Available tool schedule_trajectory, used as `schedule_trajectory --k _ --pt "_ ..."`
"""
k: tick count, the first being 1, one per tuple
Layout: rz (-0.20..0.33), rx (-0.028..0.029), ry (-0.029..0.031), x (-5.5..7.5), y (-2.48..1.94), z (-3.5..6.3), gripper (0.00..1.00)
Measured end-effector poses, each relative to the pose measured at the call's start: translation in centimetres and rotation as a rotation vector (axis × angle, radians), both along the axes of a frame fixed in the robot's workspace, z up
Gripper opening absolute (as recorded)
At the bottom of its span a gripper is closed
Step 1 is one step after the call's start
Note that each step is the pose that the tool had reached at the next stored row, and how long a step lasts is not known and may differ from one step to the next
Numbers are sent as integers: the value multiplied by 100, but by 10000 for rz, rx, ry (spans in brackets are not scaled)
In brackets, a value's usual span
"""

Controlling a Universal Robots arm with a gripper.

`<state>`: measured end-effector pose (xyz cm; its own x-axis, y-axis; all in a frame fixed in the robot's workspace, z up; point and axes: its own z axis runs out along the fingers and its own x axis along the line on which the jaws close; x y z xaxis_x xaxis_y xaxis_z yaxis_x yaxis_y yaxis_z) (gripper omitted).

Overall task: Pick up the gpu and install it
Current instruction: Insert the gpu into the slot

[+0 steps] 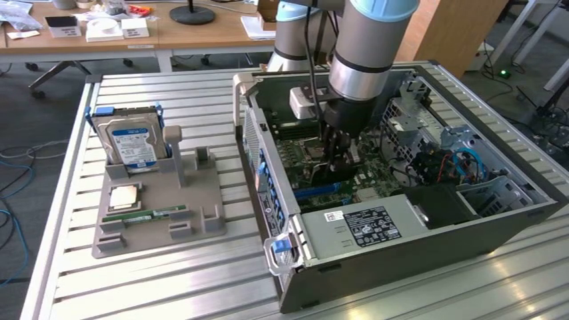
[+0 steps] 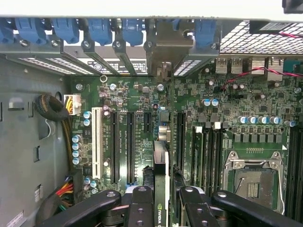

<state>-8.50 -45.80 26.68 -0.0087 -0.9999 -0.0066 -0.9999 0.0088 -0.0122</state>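
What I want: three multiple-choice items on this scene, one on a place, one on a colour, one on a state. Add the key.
1. The gpu is: A on the floor; B in the gripper, over the motherboard; C on a chair.
2. The memory stick is: A red; B yellow; C green.
3. The computer case is: A open-sided; B closed; C wrapped.
Key: B, the fingers flank the card inside the case; C, a green strip lies on the grey holder; A, the board is exposed.
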Motion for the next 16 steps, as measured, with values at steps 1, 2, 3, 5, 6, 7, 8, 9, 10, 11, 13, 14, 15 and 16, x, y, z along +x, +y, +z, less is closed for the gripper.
schedule_trajectory --k 1,2,3,5,6,7,8,9,10,11,13,14,15,16 --pt "0 -6 0 -1 0 -3 26" --pt "0 -11 0 -2 0 -5 26" --pt "0 -14 1 -2 0 -6 26" --pt "0 -13 -1 -2 0 -7 26" --pt "0 -13 -1 -3 0 -7 26" --pt "0 -13 -1 -3 0 -8 26" --pt "0 -12 -1 -3 0 -10 26" --pt "0 -10 -2 -2 1 -14 26" --pt "0 -10 -2 -2 1 -18 26" --pt "0 -12 -1 -3 1 -22 26" --pt "-1 -14 0 -3 0 -28 26" --pt "0 -14 -1 -3 0 -30 26" --pt "0 -12 -2 -4 0 -35 26" --pt "0 -12 -3 -4 0 -39 26"
